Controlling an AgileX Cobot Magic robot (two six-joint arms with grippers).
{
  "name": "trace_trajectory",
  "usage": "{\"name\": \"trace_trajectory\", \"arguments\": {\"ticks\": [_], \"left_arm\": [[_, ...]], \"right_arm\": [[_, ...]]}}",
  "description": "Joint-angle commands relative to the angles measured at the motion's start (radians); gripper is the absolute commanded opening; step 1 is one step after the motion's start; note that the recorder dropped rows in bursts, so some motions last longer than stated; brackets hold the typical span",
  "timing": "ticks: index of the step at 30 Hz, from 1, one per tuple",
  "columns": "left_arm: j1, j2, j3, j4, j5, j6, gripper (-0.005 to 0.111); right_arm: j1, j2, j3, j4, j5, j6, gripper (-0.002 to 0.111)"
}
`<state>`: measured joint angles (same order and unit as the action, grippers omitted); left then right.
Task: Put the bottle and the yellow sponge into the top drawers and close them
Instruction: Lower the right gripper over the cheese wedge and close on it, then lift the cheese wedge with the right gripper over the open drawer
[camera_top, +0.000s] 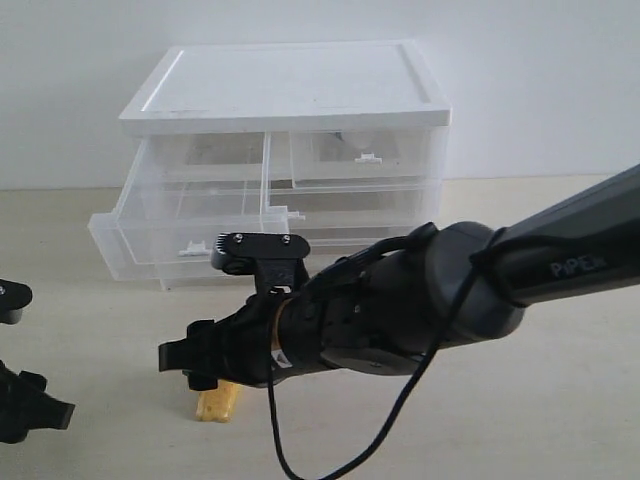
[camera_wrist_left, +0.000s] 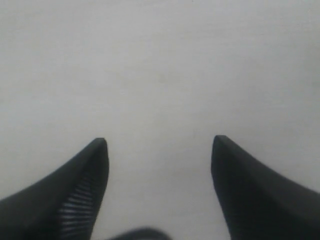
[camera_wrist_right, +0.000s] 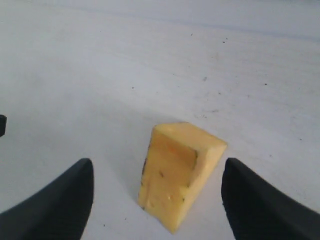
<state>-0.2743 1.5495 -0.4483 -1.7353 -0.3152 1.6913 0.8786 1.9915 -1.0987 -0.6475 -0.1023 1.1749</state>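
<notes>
The yellow sponge (camera_wrist_right: 175, 175) stands on the table as an orange-yellow wedge, and only its lower end (camera_top: 222, 403) shows under the right arm in the exterior view. My right gripper (camera_wrist_right: 157, 161) is open, one finger on each side of the sponge and clear of it; it hangs just over the sponge (camera_top: 185, 362). My left gripper (camera_wrist_left: 160, 139) is open above bare table, at the left edge of the exterior view (camera_top: 25, 360). The top left drawer (camera_top: 170, 240) is pulled out. The top right drawer (camera_top: 365, 155) looks pushed in. A pale rounded thing, likely the bottle, shows faintly inside it.
The white-topped cabinet (camera_top: 285, 85) stands at the back against a pale wall. A full-width drawer with a centred handle (camera_top: 290, 212) lies below the top pair. The right arm (camera_top: 450, 290) and its cable (camera_top: 400, 410) cross the table's middle.
</notes>
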Motion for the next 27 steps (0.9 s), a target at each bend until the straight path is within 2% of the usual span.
{"name": "trace_trajectory", "arguments": {"ticks": [1, 7, 9, 10, 12, 16, 22, 27], "left_arm": [[-0.004, -0.007, 0.007, -0.009, -0.003, -0.014, 0.056], [-0.004, -0.007, 0.007, -0.009, -0.003, -0.017, 0.056], [-0.004, -0.007, 0.007, -0.009, -0.003, -0.017, 0.056], [-0.004, -0.007, 0.007, -0.009, -0.003, -0.017, 0.056], [-0.004, -0.007, 0.007, -0.009, -0.003, -0.017, 0.056], [-0.004, -0.007, 0.007, -0.009, -0.003, -0.017, 0.056], [-0.004, -0.007, 0.007, -0.009, -0.003, -0.016, 0.056], [-0.004, -0.007, 0.007, -0.009, -0.003, -0.016, 0.056]], "right_arm": [[0.029, 0.04, -0.068, -0.005, 0.079, -0.008, 0.064], [0.038, 0.1, -0.113, -0.012, 0.137, -0.008, 0.064], [0.038, 0.107, -0.119, -0.016, 0.159, -0.008, 0.061], [0.038, 0.11, -0.123, -0.016, 0.17, -0.008, 0.057], [0.038, 0.112, -0.125, -0.016, 0.182, -0.008, 0.041], [0.038, 0.112, -0.125, -0.053, 0.22, -0.008, 0.001], [0.071, 0.035, -0.071, -0.065, 0.323, -0.089, 0.0], [0.147, -0.097, 0.031, -0.065, 0.23, -0.108, 0.0]]}}
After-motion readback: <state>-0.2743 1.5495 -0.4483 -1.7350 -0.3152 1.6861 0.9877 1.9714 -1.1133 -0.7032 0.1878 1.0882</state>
